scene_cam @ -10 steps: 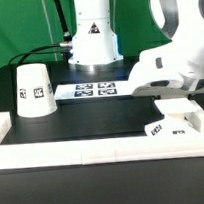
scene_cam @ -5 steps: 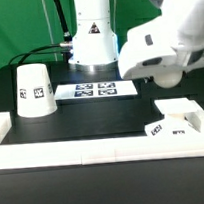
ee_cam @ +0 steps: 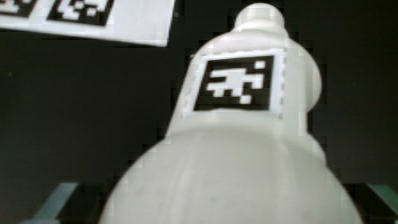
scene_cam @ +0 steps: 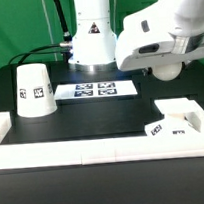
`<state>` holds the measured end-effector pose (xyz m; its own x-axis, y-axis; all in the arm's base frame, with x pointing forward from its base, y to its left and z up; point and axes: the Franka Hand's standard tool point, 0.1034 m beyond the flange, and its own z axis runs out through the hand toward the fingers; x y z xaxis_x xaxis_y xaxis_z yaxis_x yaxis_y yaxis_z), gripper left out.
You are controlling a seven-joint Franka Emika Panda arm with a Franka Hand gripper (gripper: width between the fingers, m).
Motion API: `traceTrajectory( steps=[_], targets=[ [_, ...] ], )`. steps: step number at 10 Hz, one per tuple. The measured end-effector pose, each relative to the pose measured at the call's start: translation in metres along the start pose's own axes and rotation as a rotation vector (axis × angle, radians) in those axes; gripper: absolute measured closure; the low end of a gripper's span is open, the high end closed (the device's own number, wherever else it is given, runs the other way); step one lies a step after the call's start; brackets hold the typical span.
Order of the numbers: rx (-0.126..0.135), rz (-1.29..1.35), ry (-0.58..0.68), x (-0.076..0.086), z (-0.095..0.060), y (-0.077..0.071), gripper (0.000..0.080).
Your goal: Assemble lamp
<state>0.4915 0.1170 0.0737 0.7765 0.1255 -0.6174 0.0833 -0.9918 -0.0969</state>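
My claw (ee_cam: 210,202) seems pinched on the bulb (ee_cam: 240,120), raised above the square base (scene_cam: 174,120): fitting the bulb is in hand, next lowering its stem squarely into that base.

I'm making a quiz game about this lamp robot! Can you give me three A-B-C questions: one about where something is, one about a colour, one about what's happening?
1. Where does the shade stand? A. beside the marker board B. up in the air C. on the floor
2. What colour is the table? A. red B. black C. yellow
3. The bulb is: A. lying flat B. clamped in the gripper C. in pieces
Answers: A, it stands at the marker board's end. B, the surface is black. B, fingers flank it, off the table.
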Motion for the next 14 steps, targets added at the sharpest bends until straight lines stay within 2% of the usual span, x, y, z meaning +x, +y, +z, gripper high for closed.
traceTrajectory(
  steps=[1, 2, 3, 4, 5, 8, 9, 10, 12, 14],
  targets=[
    [-0.003, -0.018, 0.111, 0.007, 0.003, 0.006, 0.0222],
    [-0.005, -0.026, 0.165, 0.003, -0.001, 0.010, 0.0222],
    [-0.007, -0.038, 0.241, 0.005, -0.017, 0.013, 0.0222],
    [-0.013, -0.047, 0.312, 0.005, -0.025, 0.015, 0.0222],
    [-0.018, -0.057, 0.356, -0.002, -0.032, 0.017, 0.0222],
    [-0.040, -0.064, 0.600, -0.005, -0.058, 0.020, 0.0222],
    [-0.047, -0.061, 0.676, -0.002, -0.056, 0.023, 0.0222],
    [-0.048, -0.060, 0.674, -0.003, -0.051, 0.023, 0.0222],
    [-0.048, -0.061, 0.675, -0.002, -0.051, 0.024, 0.0222],
    [-0.079, -0.135, 0.688, 0.004, -0.054, 0.028, 0.0222]
  ],
)
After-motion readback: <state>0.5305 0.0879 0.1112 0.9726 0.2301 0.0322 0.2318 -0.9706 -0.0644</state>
